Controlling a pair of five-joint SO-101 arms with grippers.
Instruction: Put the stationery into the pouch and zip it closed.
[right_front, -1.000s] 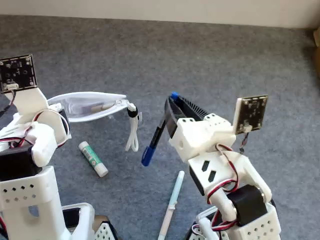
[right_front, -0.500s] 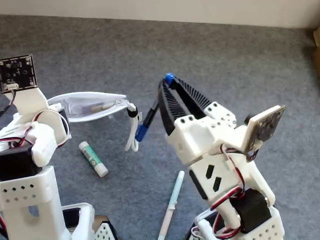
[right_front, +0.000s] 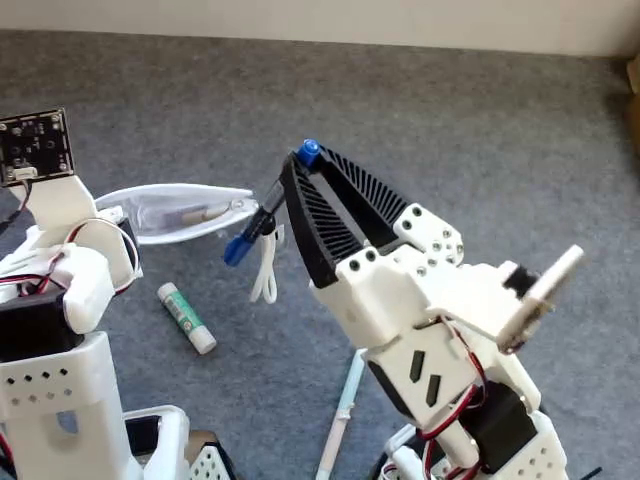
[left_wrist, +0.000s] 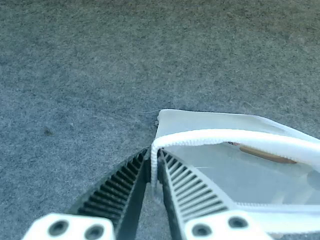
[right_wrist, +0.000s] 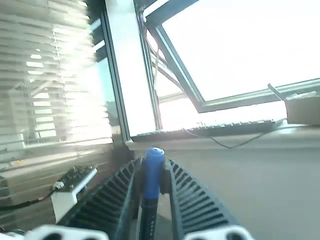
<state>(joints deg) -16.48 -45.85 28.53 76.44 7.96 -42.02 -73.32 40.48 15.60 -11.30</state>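
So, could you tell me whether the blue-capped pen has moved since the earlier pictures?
Yes: the blue-capped pen, clamped in the right gripper, has swung left in the high view, closing on the translucent pouch, which stayed put.

I see the bench (right_front: 450, 110) covered all over in grey, felt-like carpet. The clear pouch (right_front: 175, 212) rests on it, its mouth seemingly open. The pouch's white strap (right_front: 266, 275) trails from one end of it onto the carpet in a loop. Near the pouch, on the side towards the arms, a white glue stick (right_front: 186, 318) with a green label lies flat at a slant. Farther from the pouch, beyond the strap, a pale green pen (right_front: 342, 405) also lies flat, well apart from the glue stick.
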